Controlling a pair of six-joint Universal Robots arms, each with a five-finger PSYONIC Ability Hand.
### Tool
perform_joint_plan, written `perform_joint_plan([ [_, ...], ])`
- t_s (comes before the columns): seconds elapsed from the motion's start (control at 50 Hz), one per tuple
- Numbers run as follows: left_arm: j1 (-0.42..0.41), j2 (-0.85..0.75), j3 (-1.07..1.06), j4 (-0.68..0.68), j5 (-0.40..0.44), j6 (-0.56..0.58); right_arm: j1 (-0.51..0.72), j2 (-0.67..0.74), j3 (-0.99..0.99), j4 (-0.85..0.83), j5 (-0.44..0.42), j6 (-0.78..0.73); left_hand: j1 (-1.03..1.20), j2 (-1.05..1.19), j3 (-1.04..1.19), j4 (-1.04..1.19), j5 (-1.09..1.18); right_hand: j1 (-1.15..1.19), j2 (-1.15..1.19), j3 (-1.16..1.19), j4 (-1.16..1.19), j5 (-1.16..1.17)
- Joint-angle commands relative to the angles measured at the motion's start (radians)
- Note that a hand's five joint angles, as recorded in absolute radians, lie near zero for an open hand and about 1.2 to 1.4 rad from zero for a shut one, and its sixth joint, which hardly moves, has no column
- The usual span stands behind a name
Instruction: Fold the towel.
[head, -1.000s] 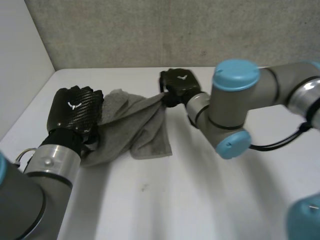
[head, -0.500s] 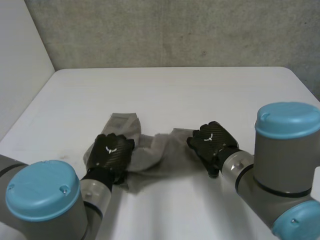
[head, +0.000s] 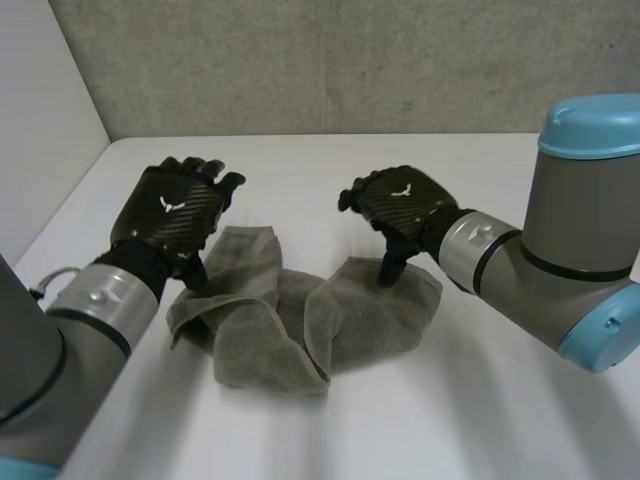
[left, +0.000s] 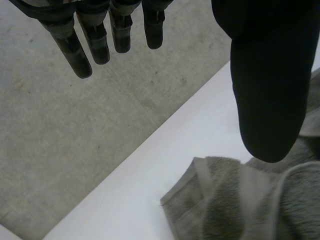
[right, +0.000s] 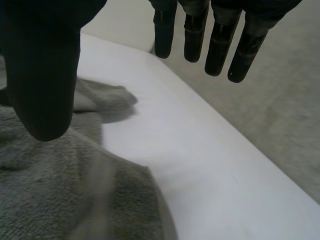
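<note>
A grey towel (head: 300, 310) lies crumpled on the white table (head: 300, 180), bunched in loose folds. My left hand (head: 175, 210) hovers over the towel's left end with its fingers (left: 80, 47) straight and its thumb (left: 270, 90) apart from them, holding nothing. My right hand (head: 395, 205) hangs above the towel's right end, fingers (right: 220, 45) spread straight and thumb (right: 42, 75) pointing down toward the cloth. The towel (left: 250, 200) lies below the left thumb, and the towel (right: 65, 185) spreads under the right thumb.
A grey wall (head: 330, 60) rises behind the table's far edge, and a pale side wall (head: 40, 120) stands at the left. Bare table stretches beyond the towel and to its right.
Both hands have let go of the towel and opened. They have risen off the cloth, which now lies crumpled on the table between them.
</note>
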Motion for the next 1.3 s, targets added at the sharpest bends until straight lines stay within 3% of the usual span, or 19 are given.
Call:
perform_joint_plan([
  [0.02,0.158,-0.146,0.083,-0.051,0.24,0.129,0.005,0.135,-0.108,0.081,-0.093,-0.167,0.054,0.058,0.056,0.057,0.046,0.056,-0.002,0.028,0.033,0.041],
  [0.18,0.24,-0.266,0.123,-0.208,0.399,0.233,0.023,0.235,-0.177,0.12,-0.128,-0.223,0.081,0.084,0.082,0.083,0.073,0.053,-0.005,0.025,0.03,0.038],
  [0.42,0.246,-0.328,0.109,-0.282,0.378,0.278,0.049,0.313,-0.24,0.14,-0.17,-0.224,0.21,0.214,0.211,0.212,0.202,0.062,0.004,0.034,0.039,0.047],
  [0.48,0.246,-0.345,0.11,-0.277,0.346,0.273,0.058,0.35,-0.27,0.171,-0.168,-0.224,0.336,0.34,0.337,0.339,0.328,0.112,0.054,0.084,0.088,0.097],
  [0.52,0.245,-0.355,0.115,-0.254,0.327,0.272,0.064,0.386,-0.302,0.195,-0.16,-0.226,0.707,0.711,0.708,0.709,0.699,0.337,0.278,0.309,0.313,0.321],
  [0.54,0.245,-0.355,0.115,-0.254,0.327,0.272,0.064,0.387,-0.303,0.195,-0.16,-0.226,0.709,0.713,0.71,0.711,0.701,0.338,0.28,0.31,0.314,0.323],
  [0.62,0.245,-0.362,0.123,-0.142,0.321,0.273,0.066,0.423,-0.361,0.198,-0.145,-0.224,1.192,1.196,1.193,1.194,1.184,0.897,0.839,0.869,0.874,0.882],
  [0.64,0.245,-0.362,0.123,-0.142,0.321,0.273,0.066,0.423,-0.361,0.198,-0.145,-0.224,1.194,1.197,1.195,1.196,1.186,0.899,0.841,0.871,0.875,0.884],
  [0.68,0.245,-0.36,0.142,-0.047,0.32,0.279,0.064,0.443,-0.419,0.191,-0.096,-0.224,1.196,1.2,1.197,1.198,1.188,1.115,1.056,1.086,1.091,1.099],
  [0.74,0.242,-0.36,0.17,-0.015,0.315,0.278,0.064,0.452,-0.464,0.183,-0.053,-0.226,1.196,1.2,1.197,1.198,1.188,1.115,1.057,1.087,1.091,1.1],
  [0.78,0.235,-0.358,0.252,0.019,0.315,0.276,0.064,0.462,-0.589,0.126,0.058,-0.227,1.196,1.2,1.197,1.198,1.188,1.115,1.057,1.087,1.091,1.1],
  [0.8,0.235,-0.358,0.253,0.019,0.315,0.276,0.064,0.462,-0.589,0.126,0.059,-0.227,1.196,1.2,1.197,1.198,1.188,1.115,1.057,1.087,1.091,1.1],
  [0.84,0.229,-0.365,0.389,0.03,0.297,0.27,0.061,0.448,-0.709,-0.005,0.193,-0.226,1.196,1.2,1.197,1.198,1.188,1.115,1.057,1.087,1.091,1.1],
  [0.86,0.229,-0.365,0.389,0.03,0.297,0.27,0.061,0.448,-0.709,-0.006,0.194,-0.226,1.196,1.2,1.197,1.198,1.188,1.115,1.057,1.087,1.091,1.1],
  [0.9,0.222,-0.392,0.571,0.073,0.213,0.238,0.054,0.405,-0.787,-0.226,0.333,-0.227,1.196,1.2,1.197,1.198,1.188,1.115,1.057,1.087,1.091,1.1],
  [0.96,0.217,-0.406,0.667,0.108,0.151,0.2,0.052,0.37,-0.795,-0.348,0.383,-0.23,1.196,1.2,1.197,1.198,1.188,1.115,1.057,1.087,1.091,1.1],
  [1.0,0.215,-0.417,0.814,0.181,0.024,0.094,0.034,0.299,-0.761,-0.553,0.436,-0.232,1.196,1.2,1.197,1.198,1.188,1.115,1.057,1.087,1.091,1.1],
  [1.1,0.219,-0.412,0.885,0.237,-0.056,-0.038,-0.003,0.21,-0.631,-0.595,0.433,-0.23,1.196,1.2,1.197,1.198,1.188,1.115,1.057,1.087,1.091,1.1],
  [1.3,0.211,-0.401,0.623,0.243,-0.001,-0.067,-0.006,0.156,-0.275,-0.569,0.337,-0.218,1.196,1.2,1.197,1.198,1.188,1.115,1.057,1.087,1.091,1.1],
])
